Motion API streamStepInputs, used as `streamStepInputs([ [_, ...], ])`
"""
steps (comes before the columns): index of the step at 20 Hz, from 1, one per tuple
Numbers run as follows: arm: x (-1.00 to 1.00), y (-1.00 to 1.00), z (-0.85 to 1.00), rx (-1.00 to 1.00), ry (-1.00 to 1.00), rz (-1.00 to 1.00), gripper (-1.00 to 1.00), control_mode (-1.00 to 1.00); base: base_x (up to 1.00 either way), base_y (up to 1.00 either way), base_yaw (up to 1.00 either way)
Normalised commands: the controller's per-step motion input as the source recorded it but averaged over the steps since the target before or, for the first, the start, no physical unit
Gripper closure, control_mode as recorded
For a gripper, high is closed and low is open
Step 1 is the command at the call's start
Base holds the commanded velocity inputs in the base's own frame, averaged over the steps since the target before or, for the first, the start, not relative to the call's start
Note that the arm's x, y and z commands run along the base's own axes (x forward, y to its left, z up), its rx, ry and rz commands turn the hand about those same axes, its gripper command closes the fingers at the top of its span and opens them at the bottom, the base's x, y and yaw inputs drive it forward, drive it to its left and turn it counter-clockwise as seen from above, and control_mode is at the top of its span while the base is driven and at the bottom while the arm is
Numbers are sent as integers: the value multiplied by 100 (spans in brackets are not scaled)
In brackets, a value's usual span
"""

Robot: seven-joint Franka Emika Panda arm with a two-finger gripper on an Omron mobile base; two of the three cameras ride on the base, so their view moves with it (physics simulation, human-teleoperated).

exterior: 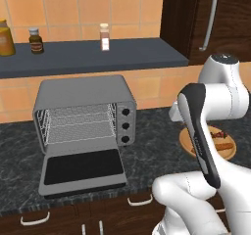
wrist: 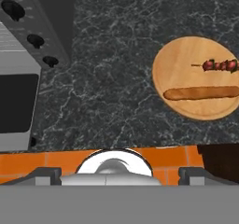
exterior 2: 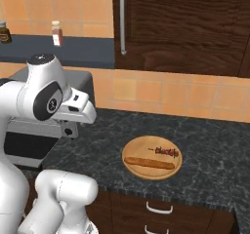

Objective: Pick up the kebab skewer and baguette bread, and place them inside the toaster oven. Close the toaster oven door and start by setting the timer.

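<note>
The kebab skewer (wrist: 220,65) lies on a round wooden plate (wrist: 182,55), with the baguette bread (wrist: 201,94) beside it on the same plate, the two roughly parallel and apart. In the right base view the skewer (exterior 2: 166,152) sits toward the far side of the plate (exterior 2: 134,146) and the baguette (exterior 2: 149,163) nearer the front edge. The plate rests on the dark speckled counter (exterior 2: 210,145), well to the right of the toaster oven (exterior: 83,89). The toaster oven door (exterior: 82,170) is dropped fully open, lying flat on the counter, and the wire rack (exterior: 81,124) inside is bare. Three black knobs (exterior: 126,126) run down the oven's right front. The arm hangs above the counter between oven and plate; the gripper's fingers are spread apart, as the hand view shows. On the shelf (exterior: 93,58) above stand a spice jar (exterior: 104,36) and a small brown bottle (exterior: 35,40).
</note>
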Motion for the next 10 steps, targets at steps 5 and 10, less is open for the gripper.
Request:
streamStepInputs([
  [5,0,0,0,0,0,0,-100,100,22,0,0],
  [10,0,0,0,0,0,0,-100,-100,5,0,1],
])
